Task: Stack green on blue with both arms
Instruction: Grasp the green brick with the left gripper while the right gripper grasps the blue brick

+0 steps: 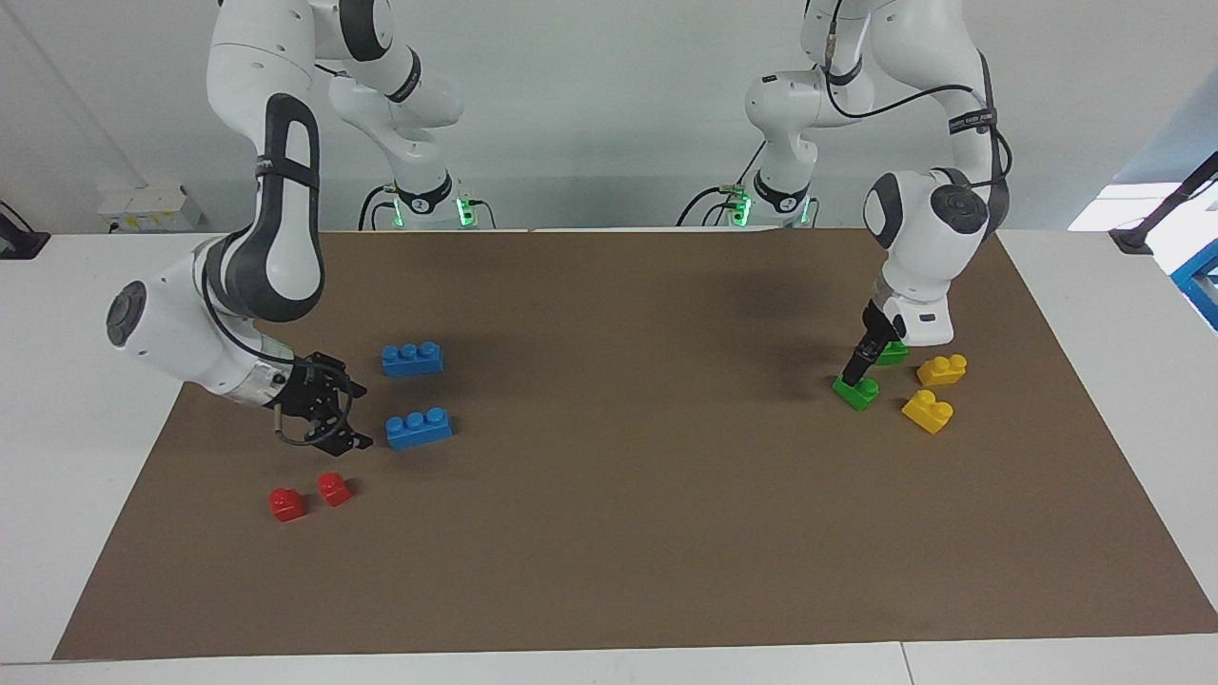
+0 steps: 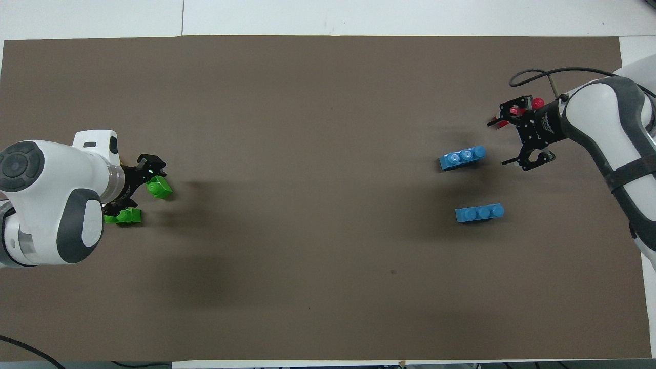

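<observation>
facing view: the left gripper point(image 1: 859, 366), jaws spread, stands down over a green brick point(image 1: 854, 391), a stubby studded plastic block lying slantwise on the brown mat point(image 1: 618, 533). the right gripper point(image 1: 335, 420), also spread, hovers just beside a blue brick point(image 1: 419, 428), long axis running toward the left gripper's end.

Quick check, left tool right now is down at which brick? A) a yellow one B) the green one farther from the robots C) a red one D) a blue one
B: the left tool stands open, its tips down at the green brick farther from the robots, not yet closed on it.
</observation>
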Robot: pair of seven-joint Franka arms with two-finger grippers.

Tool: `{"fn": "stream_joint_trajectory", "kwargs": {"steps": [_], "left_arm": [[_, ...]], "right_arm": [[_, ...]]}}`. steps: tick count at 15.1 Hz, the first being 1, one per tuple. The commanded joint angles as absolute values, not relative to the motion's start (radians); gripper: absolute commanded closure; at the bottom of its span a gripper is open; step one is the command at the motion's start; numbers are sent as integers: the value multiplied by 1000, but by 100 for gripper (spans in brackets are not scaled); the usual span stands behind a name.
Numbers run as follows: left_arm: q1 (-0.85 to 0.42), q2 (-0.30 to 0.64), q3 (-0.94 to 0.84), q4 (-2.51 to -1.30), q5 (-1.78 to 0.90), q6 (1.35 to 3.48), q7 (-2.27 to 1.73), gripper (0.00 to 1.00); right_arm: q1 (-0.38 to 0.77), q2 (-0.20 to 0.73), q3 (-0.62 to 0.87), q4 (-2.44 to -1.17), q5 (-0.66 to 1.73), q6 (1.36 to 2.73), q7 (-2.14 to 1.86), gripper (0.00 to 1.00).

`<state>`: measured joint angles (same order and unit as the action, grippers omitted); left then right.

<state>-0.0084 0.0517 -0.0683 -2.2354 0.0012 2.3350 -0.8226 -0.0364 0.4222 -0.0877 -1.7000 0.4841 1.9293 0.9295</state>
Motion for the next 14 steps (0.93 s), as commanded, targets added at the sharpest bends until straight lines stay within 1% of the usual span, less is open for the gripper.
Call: {"fn": "stream_joint_trajectory", "kwargs": {"steps": [1, 3, 7, 9, 11, 14], "left_arm": [[-9, 74, -60, -2224, -6, 2364, -790, 0], [-8, 81, -60, -2224, -6, 2370, -779, 0], [-3, 141, -61, -2220, -8, 2413, -772, 0], [23, 162, -63, -2203, -8, 2404, -727, 0], [31, 179, -63, -2192, -9, 2405, -697, 0], [31, 206, -63, -2177, -12, 2410, -692, 0]], "right_arm": [[-32, 451, -84, -1693, 529, 1966, 942, 1], [-29, 466, -83, -1693, 532, 1986, 939, 1], [-11, 483, -80, -1700, 557, 2034, 934, 1], [-3, 489, -78, -1701, 561, 2063, 934, 1], [20, 494, -78, -1703, 578, 2085, 936, 1], [21, 495, -78, -1713, 583, 2108, 934, 1]]}}
